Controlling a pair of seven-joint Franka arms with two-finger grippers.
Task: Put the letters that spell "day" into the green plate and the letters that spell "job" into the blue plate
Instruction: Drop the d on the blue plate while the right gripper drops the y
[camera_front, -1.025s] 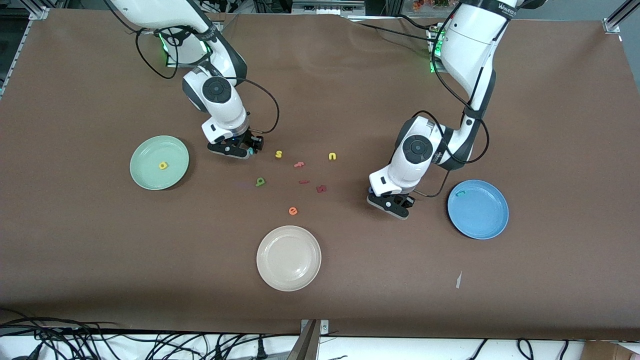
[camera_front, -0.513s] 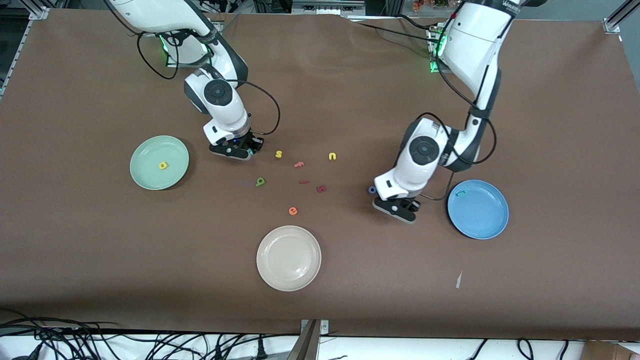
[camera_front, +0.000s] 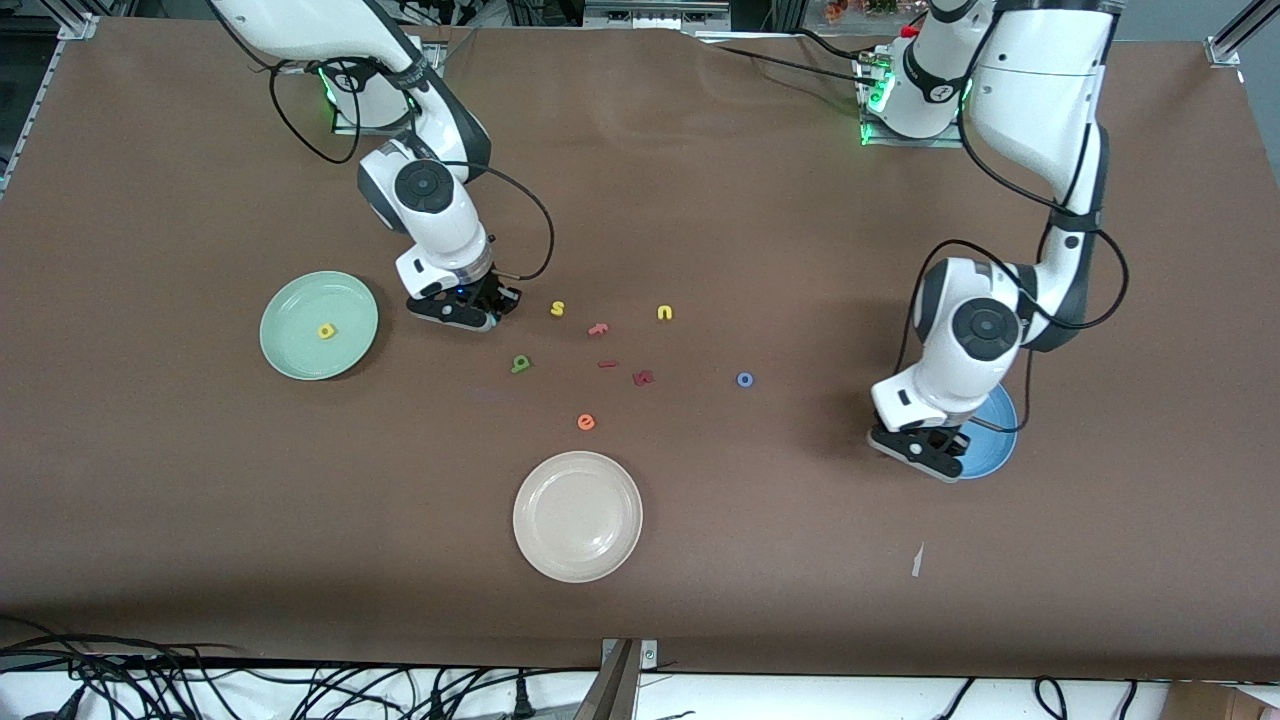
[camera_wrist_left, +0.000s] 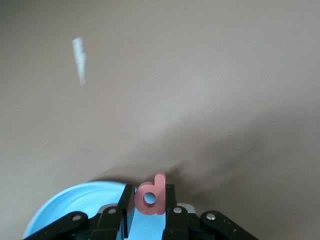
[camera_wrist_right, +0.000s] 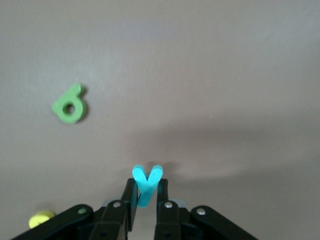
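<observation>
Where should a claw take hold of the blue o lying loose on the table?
The blue o lies flat and alone on the table, so probably come straight down, pinching across the ring's outer edges. It is round, so any angle should work.

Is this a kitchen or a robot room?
Most likely a robot lab: two robot arms bolted to a brown-covered table, loose cables along its edge, and foam letters like the green d laid out for sorting.

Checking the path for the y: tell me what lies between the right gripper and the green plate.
Front view: only bare brown table between the right gripper, shut on the teal y, and the green plate; no letters there.
</observation>
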